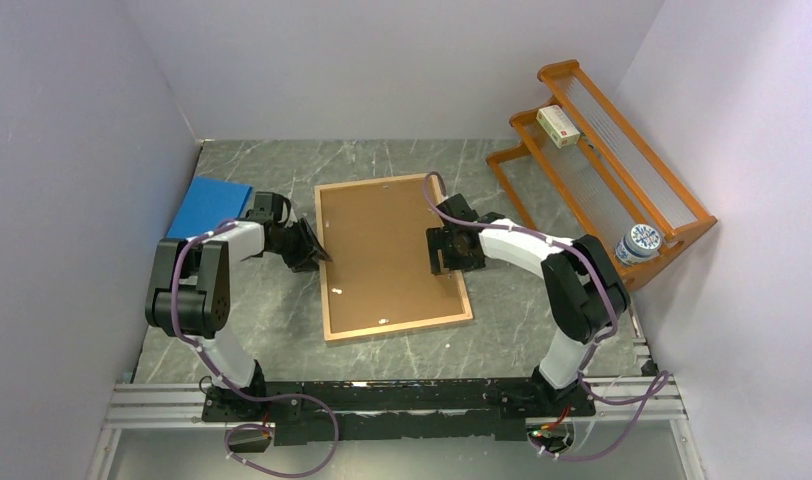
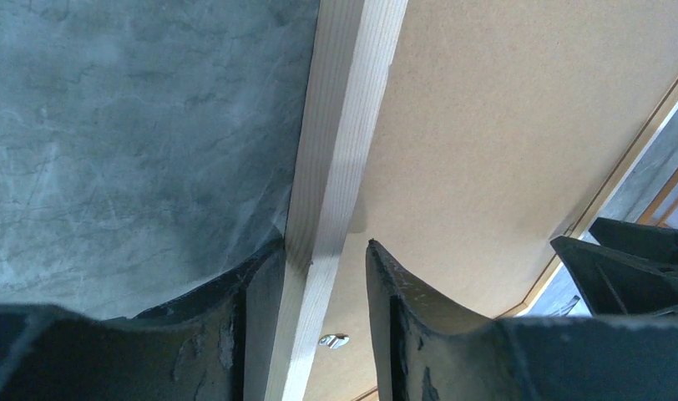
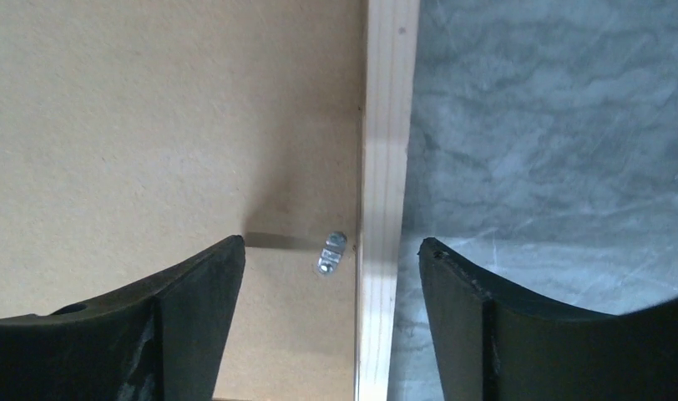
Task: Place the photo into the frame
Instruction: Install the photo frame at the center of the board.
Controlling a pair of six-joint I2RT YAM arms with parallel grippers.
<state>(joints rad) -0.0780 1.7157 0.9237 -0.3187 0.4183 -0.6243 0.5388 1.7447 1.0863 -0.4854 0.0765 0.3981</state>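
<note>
The frame (image 1: 402,328) lies flat, back side up, in the middle of the table, its brown backing panel (image 1: 387,250) filling it. The photo is hidden. My left gripper (image 1: 317,250) is at the frame's left border (image 2: 344,125). Its jaws (image 2: 324,246) straddle the wood: the outer finger (image 2: 252,284) is against it, and the inner finger (image 2: 402,292) stands a gap away. My right gripper (image 1: 444,255) straddles the right border (image 3: 386,125). It is open (image 3: 329,242), with space on both sides of the wood.
Small metal turn clips (image 3: 331,252) (image 2: 333,340) sit on the backing by the borders. A plain blue sheet (image 1: 210,205) lies at the back left. An orange slatted rack (image 1: 602,150) at the right holds a small box (image 1: 558,127) and a patterned cup (image 1: 638,243).
</note>
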